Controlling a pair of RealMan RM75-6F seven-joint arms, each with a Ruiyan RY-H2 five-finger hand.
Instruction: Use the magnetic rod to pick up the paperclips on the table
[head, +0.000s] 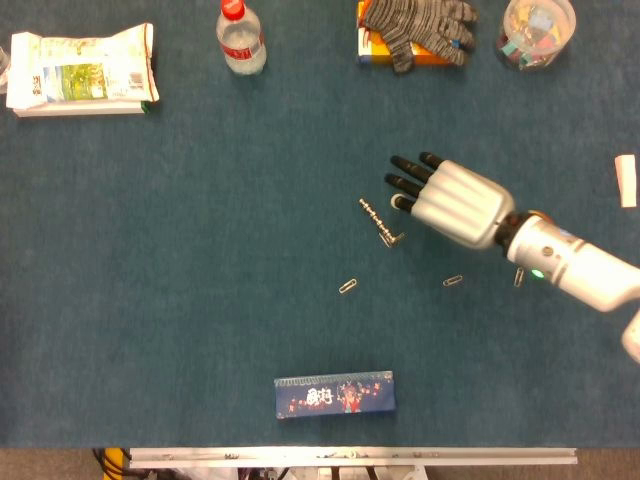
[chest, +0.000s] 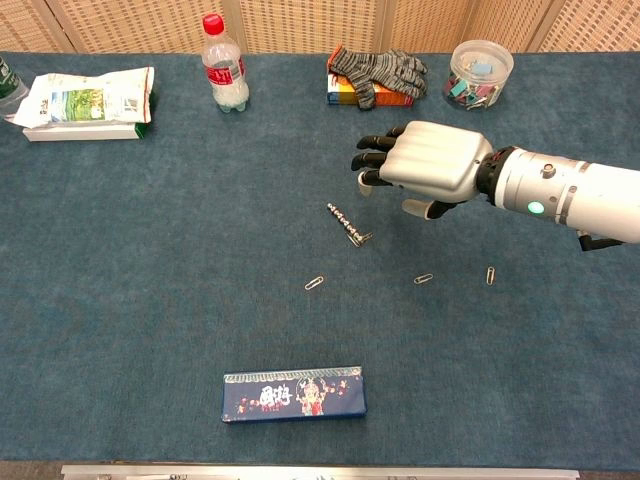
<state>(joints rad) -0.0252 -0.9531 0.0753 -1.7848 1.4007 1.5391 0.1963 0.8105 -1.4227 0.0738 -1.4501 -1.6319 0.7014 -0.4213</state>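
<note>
The magnetic rod (head: 378, 220) (chest: 344, 222), a short beaded metal stick, lies mid-table with two paperclips clinging to its near end. Three more paperclips lie loose on the blue cloth: one (head: 348, 286) (chest: 314, 283) below the rod, one (head: 453, 281) (chest: 424, 278) to its right, and one (head: 518, 277) (chest: 490, 274) further right, half hidden by my forearm in the head view. My right hand (head: 447, 201) (chest: 420, 167) hovers open just right of and above the rod, fingers spread toward it, holding nothing. My left hand is out of sight.
A dark printed box (head: 334, 394) lies near the front edge. Along the back stand a water bottle (head: 241, 38), a bag on a packet (head: 80, 72), grey gloves on an orange box (head: 415, 32) and a clear jar of clips (head: 537, 32). A small white piece (head: 626, 180) lies far right.
</note>
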